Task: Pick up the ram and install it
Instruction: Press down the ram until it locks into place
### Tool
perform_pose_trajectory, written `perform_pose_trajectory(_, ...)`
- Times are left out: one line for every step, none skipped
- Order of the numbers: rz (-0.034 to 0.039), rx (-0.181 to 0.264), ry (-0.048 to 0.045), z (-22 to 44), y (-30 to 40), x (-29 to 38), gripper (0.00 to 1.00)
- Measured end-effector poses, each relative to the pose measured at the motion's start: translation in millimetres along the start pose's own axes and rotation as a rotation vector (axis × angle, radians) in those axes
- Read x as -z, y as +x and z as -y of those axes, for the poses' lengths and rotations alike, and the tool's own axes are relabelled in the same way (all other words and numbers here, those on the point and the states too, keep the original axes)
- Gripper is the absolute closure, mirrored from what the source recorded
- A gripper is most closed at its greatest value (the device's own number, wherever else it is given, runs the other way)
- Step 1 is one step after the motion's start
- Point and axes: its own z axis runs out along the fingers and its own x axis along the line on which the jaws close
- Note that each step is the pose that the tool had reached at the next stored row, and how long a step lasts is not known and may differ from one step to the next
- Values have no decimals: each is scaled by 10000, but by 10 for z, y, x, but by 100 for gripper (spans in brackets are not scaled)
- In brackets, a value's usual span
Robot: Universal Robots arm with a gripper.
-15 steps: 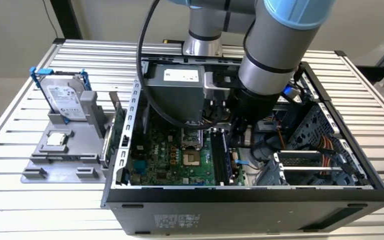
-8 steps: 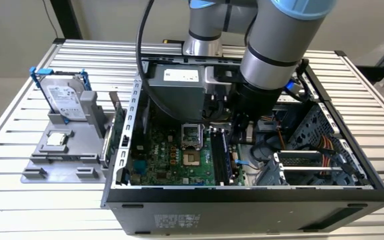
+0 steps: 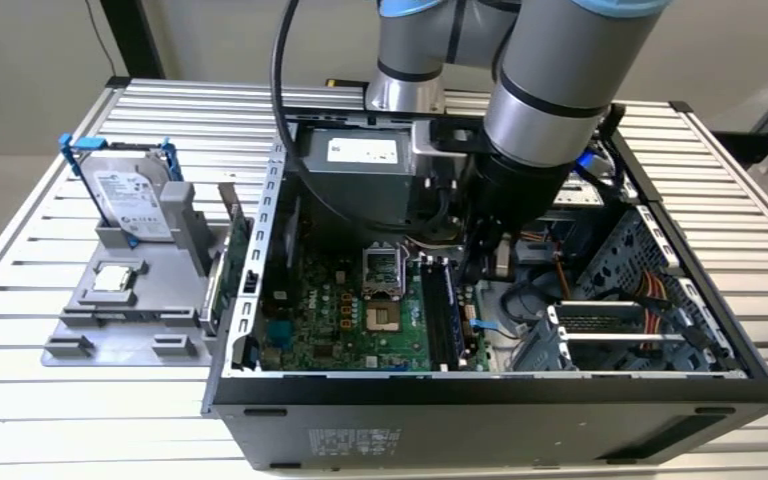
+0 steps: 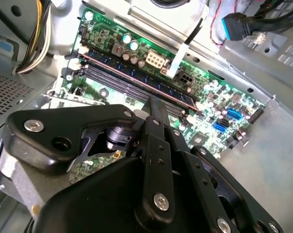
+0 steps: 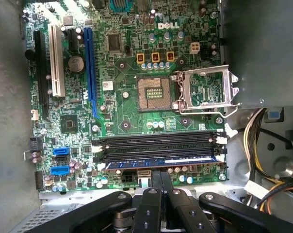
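The ram (image 5: pixel 158 161) is a long dark stick standing in the memory slot nearest the motherboard's edge; its thin top edge (image 4: pixel 137 80) runs across the second wrist view. My gripper (image 5: pixel 161 174) is shut, its two fingers pressed side by side, with the tips resting on the middle of the ram's top edge. The same black fingertip (image 4: pixel 157 106) meets the stick in the second wrist view. In the exterior view the arm reaches down into the open computer case, and the gripper (image 3: pixel 471 275) sits over the ram (image 3: pixel 440 312).
Empty memory slots (image 5: pixel 156 143) lie beside the ram, with the open processor socket (image 5: pixel 154 92) beyond. Cable bundles (image 5: pixel 268 141) crowd one side. Outside the case (image 3: pixel 491 390), a grey stand holds a hard drive (image 3: pixel 131 195) and a small chip (image 3: pixel 115 278).
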Motion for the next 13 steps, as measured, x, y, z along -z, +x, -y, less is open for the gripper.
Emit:
perform_pose_trajectory(-1, 0, -3, 0, 0, 12, 100)
perform_pose_trajectory(-3, 0, -4, -1, 0, 23, 100)
perform_pose_trajectory(-4, -1, -5, -1, 0, 32, 100)
perform_pose_trajectory(-8, -1, -6, -2, 0, 39, 100)
perform_pose_trajectory(-11, -1, -7, -2, 0, 46, 100)
perform_pose_trajectory(-16, -1, -7, -2, 0, 54, 100)
perform_pose_trajectory(-19, -1, -9, -2, 0, 60, 100)
perform_pose_trajectory(-21, -1, -12, -2, 0, 63, 100)
perform_pose_trajectory(-21, -1, -13, -2, 0, 63, 100)
perform_pose_trajectory(-20, -1, -13, -2, 0, 63, 100)
perform_pose_trajectory(-24, -1, -16, -3, 0, 65, 100)
perform_pose_trajectory(-25, -2, -18, -3, 0, 65, 100)
perform_pose_trajectory(-25, -1, -18, -3, 0, 65, 100)
